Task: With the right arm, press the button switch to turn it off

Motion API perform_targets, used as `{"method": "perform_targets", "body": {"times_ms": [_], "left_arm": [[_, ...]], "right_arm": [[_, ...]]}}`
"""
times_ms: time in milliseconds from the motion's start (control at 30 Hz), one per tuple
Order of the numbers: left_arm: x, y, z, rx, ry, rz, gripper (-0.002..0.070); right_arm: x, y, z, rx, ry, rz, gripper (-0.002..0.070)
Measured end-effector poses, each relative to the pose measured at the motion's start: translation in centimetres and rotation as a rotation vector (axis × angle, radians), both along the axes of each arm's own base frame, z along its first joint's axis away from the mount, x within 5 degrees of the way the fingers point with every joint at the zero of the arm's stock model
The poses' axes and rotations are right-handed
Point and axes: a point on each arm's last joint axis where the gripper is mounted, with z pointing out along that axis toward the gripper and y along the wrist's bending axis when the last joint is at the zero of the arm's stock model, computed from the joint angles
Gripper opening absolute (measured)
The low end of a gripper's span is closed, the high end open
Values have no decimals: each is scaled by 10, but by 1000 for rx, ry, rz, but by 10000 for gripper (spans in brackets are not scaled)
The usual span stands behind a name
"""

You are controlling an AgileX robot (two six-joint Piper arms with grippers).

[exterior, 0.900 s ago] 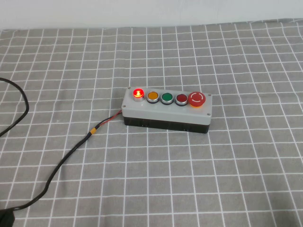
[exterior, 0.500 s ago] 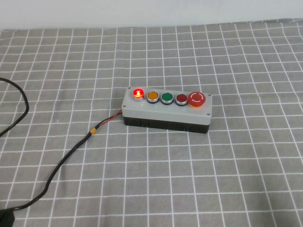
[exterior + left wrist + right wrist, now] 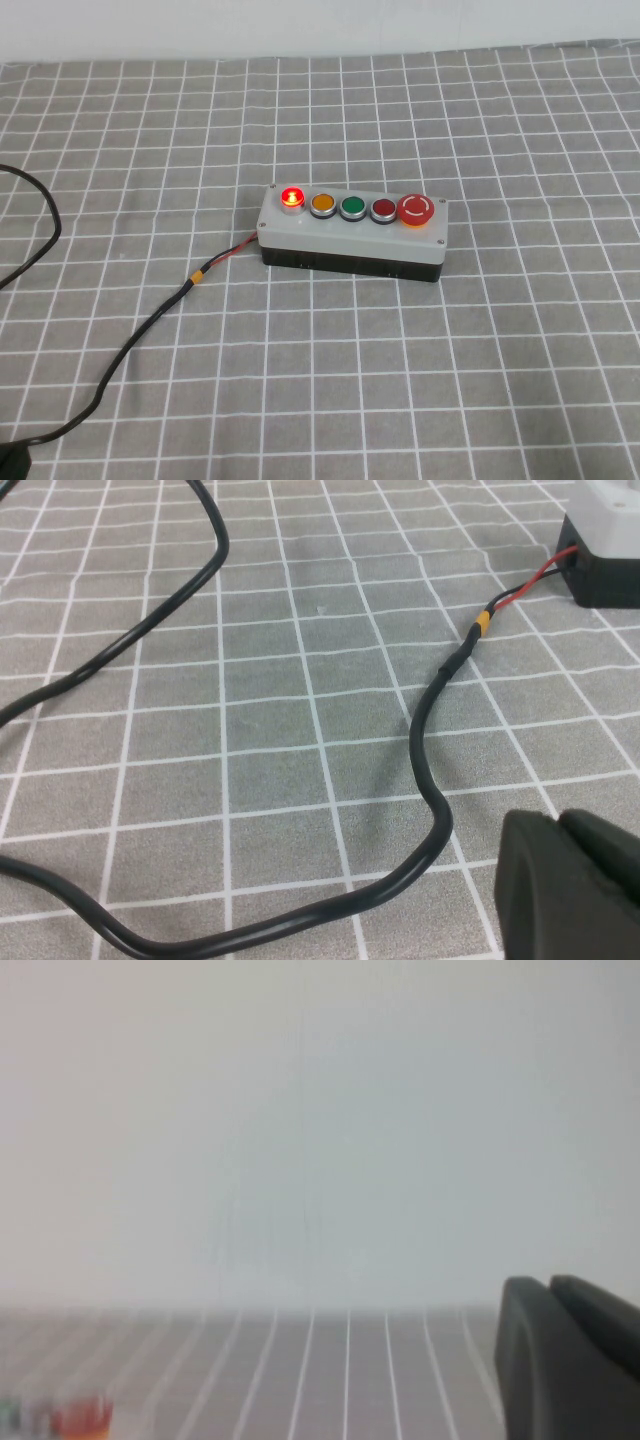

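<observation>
High view. I see the button switch (image 3: pixel 352 232) at the centre of the frame on the checked table (image 3: pixel 520 360). Its red lamp (image 3: pixel 291 196) is lit, so I judge the task not yet done. To the lamp's right sit the orange button (image 3: pixel 322 204), green button (image 3: pixel 352 207), small red button (image 3: pixel 383 209) and mushroom button (image 3: pixel 416 208). The buttons are close together; a descent off target could strike the wrong one or push the box sideways. The black cable (image 3: pixel 140 335) leaves the box's left end and runs to the lower left corner. The right half of the frame is open cloth, giving free approach room. Only the tip of the left arm appears here, at the lower left corner.

Left wrist view. The left claw (image 3: pixel 570 885) shows only as a dark body at the lower right; I cannot tell whether it is open or closed. The cable loops just beside it, so any left-arm motion risks snagging it and dragging the box.

Right wrist view. The right claw (image 3: pixel 568 1360) shows at the lower right; its state cannot be told. The switch is a blur at the lower left corner, well apart.
</observation>
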Motion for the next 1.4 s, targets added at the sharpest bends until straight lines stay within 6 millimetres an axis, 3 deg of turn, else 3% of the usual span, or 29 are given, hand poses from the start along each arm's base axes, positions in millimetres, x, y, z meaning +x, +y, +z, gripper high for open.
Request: {"method": "perform_targets", "body": {"times_ms": [233, 400, 533, 700, 800, 933, 1033, 1167, 1400], "left_arm": [[0, 0, 0, 0, 0, 0, -3], [0, 0, 0, 0, 0, 0, -3], [0, 0, 0, 0, 0, 0, -3], [0, 0, 0, 0, 0, 0, -3], [0, 0, 0, 0, 0, 0, -3], [0, 0, 0, 0, 0, 0, -3], [0, 0, 0, 0, 0, 0, -3], [0, 0, 0, 0, 0, 0, -3], [0, 0, 0, 0, 0, 0, -3]], "right_arm": [[-10, -2, 25, 49, -290, -2, -16], [-19, -7, 40, 247, -449, 41, -16], [-24, -7, 64, 310, -420, 75, -16], [-40, -6, 114, 310, -330, 102, -16], [-38, -4, 139, 299, -223, 105, -16], [-18, 1, 161, 277, 28, 96, -16], [13, 7, 166, 262, 289, 87, -16], [58, 13, 156, 171, 552, 69, -16], [117, 30, 137, 232, 702, 173, -16]]}}
